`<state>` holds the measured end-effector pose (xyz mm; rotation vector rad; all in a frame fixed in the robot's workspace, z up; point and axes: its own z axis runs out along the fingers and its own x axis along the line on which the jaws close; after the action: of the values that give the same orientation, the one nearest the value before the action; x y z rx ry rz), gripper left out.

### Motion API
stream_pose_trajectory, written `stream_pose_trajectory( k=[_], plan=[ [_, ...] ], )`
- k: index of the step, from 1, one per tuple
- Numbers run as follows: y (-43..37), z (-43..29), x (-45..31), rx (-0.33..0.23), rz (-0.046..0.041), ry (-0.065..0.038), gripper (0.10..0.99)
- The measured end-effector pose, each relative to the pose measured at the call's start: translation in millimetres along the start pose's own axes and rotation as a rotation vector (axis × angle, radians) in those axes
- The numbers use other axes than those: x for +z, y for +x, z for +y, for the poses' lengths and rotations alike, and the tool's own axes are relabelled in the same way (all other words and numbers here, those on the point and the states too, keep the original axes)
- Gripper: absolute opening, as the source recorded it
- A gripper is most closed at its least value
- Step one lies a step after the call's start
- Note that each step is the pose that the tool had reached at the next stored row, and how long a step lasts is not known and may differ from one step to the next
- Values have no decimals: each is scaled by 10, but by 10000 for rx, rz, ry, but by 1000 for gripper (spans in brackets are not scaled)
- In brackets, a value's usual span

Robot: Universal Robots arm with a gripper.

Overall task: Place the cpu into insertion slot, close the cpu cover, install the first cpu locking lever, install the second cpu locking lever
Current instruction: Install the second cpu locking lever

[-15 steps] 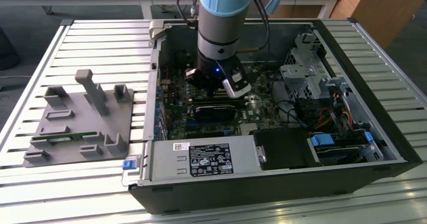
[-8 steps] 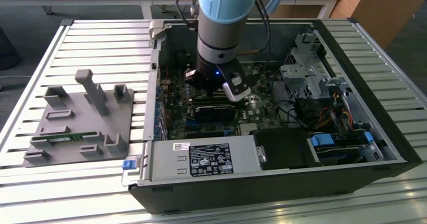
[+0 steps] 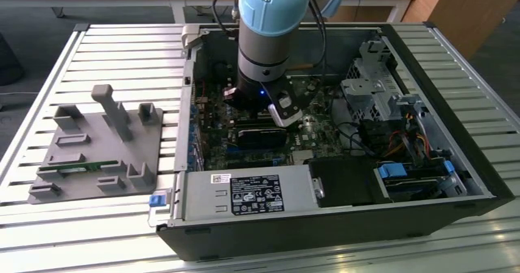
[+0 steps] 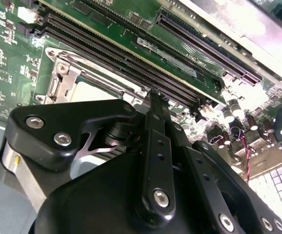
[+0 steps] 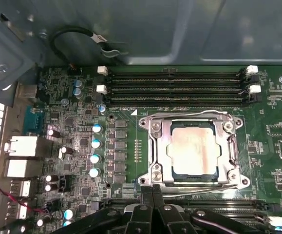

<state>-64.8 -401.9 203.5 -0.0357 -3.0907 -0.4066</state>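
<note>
cpu (image 5: 196, 149): a flat square chip with a dull, pale metal top, seated in the socket right of centre in the first wrist view; its edges run square with the socket frame, and no long axis shows, the sides looking equal.
insertion slot (image 5: 172, 171): a square socket on the green circuit board (image 5: 131, 97); a dark rim shows around the chip.
cpu cover (image 5: 162, 150): a thin silver metal frame with a cut-out middle, lying flat over the socket so the chip's top shows through the opening; screws mark its corners. In the second wrist view a corner of the same frame (image 4: 65, 78) shows at the upper left, with the pale chip top (image 4: 94, 91) beside it.
locking levers: thin wire rods lie along the frame's lower edge in the first wrist view; whether they are latched I cannot tell.
memory slots (image 5: 175, 85): long, narrow black channels with white end clips, running lengthwise across the frame just above the socket.
gripper (image 5: 152, 191): black, matte fingers with bolt heads, pressed together with no gap and nothing between them, tips just at the socket's lower edge in the first wrist view.
computer case (image 3: 341, 224): a black open tower lying on a slatted metal table (image 3: 49, 60); the arm reaches down into it at centre of the exterior view.
grey fixture (image 3: 97, 145): a moulded plastic tray at the left of the exterior view.
</note>
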Motion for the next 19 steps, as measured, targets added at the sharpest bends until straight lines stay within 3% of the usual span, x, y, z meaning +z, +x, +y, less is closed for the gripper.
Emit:
stream_pose_trajectory(
  k=[12, 13, 14, 19],
  plan=[
    [19, -29, 68, -7, -4, -179, 106],
    [18, -34, 75, -10, -1, -295, 106],
    [18, -35, 78, -11, 0, -341, 106],
    [18, -46, 102, -12, 4, -458, 106]
  ],
)
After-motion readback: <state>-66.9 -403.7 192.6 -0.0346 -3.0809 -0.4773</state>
